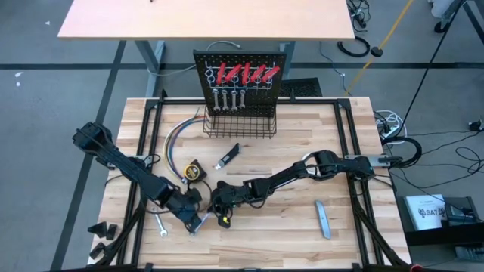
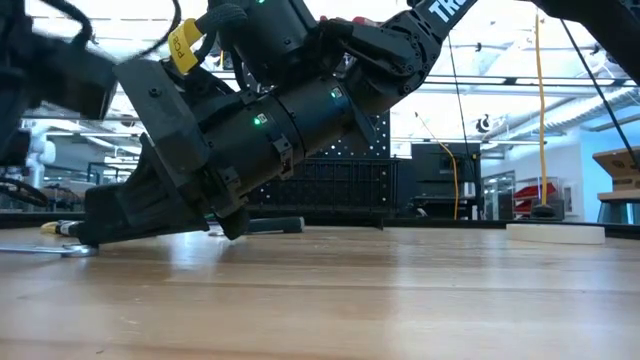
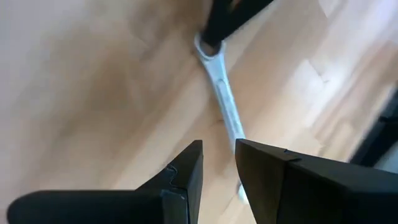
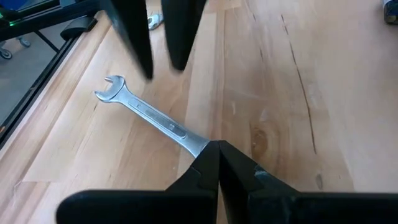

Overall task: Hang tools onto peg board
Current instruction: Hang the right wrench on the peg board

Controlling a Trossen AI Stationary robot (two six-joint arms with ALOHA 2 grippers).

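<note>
A silver open-end wrench [image 4: 149, 115] lies flat on the wooden table [image 1: 302, 242] near its front edge. My right gripper [image 4: 214, 152] reaches in from the right, shut, with its tips on one end of the wrench. My left gripper [image 3: 219, 163] hangs over the wrench's other half, slanting down. It is open by a narrow gap and clear of the wrench. In the right wrist view its fingers [image 4: 177, 34] stand above the open-jaw end [image 4: 112, 87]. The peg board [image 1: 242, 64] stands upright at the far side and carries red-handled tools [image 1: 246, 73] and wrenches [image 1: 227, 98]. My right gripper presses its shut fingertips on the wrench's end [image 4: 198, 144] opposite the open jaw. It comes slanting down from the table's right side, roughly along the wrench. The wrench lies flat on the table.
A second wrench [image 1: 161, 224] lies left of the grippers. A yellow tape measure [image 1: 195, 171], a black-handled knife [image 1: 229, 156] and coloured wires [image 1: 175, 140] lie toward the wire basket [image 1: 238, 125]. A grey bar [image 1: 323, 219] lies at the front right.
</note>
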